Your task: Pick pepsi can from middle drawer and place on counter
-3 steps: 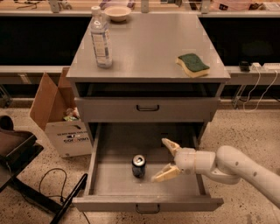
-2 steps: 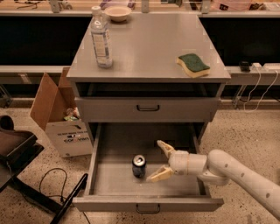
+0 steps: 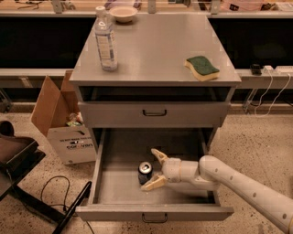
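- We see the gripper [image 3: 154, 170] low inside the pulled-out middle drawer [image 3: 119, 192], at the end of the white arm [image 3: 238, 185] that reaches in from the right.
- Its two pale fingers [image 3: 159, 156] are spread wide, with nothing held between them; they point left towards the pepsi can [image 3: 145, 172].
- The can stands upright on the drawer floor, just left of the gripper. The nearer finger's tip lies by its base, and we cannot tell whether they touch.
- We can read no brand on the can, only a dark body and a silver top.
- Above, the other drawer front [image 3: 154, 113] is shut.
- On the worktop [image 3: 155, 50] stand a clear water bottle [image 3: 105, 40] at the left, its label unreadable, and a green-and-yellow sponge [image 3: 202, 67] at the right.
- A pale bowl [image 3: 123, 13] sits at the back of the worktop.
- A cardboard box [image 3: 68, 132] on the floor at the left carries dark print we cannot make out.
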### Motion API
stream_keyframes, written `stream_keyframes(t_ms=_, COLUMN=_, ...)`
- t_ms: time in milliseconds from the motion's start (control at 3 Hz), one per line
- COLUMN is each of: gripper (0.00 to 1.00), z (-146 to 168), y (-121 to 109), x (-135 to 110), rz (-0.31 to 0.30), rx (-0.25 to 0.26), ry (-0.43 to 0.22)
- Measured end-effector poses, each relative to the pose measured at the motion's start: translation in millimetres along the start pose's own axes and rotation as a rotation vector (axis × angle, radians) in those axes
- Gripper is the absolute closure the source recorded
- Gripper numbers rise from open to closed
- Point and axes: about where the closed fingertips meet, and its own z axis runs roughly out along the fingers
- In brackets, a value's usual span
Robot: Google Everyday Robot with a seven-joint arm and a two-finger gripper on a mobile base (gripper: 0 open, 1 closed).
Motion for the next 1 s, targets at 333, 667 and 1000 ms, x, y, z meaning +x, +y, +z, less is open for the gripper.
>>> stream_keyframes(t_ms=333, gripper=0.03, z=41.9, y=1.7, x=32.1, rz=0.04, rx=-0.022, ry=0.075)
stream_keyframes(t_ms=667, gripper=0.26, z=60.2, y=-1.5, x=60.5, rz=0.084, rx=-0.034, ry=0.11)
stream_keyframes(t_ms=1000, gripper=0.49, z=61.8, y=-0.9, x=61.4, rz=0.085, rx=-0.037, ry=0.111)
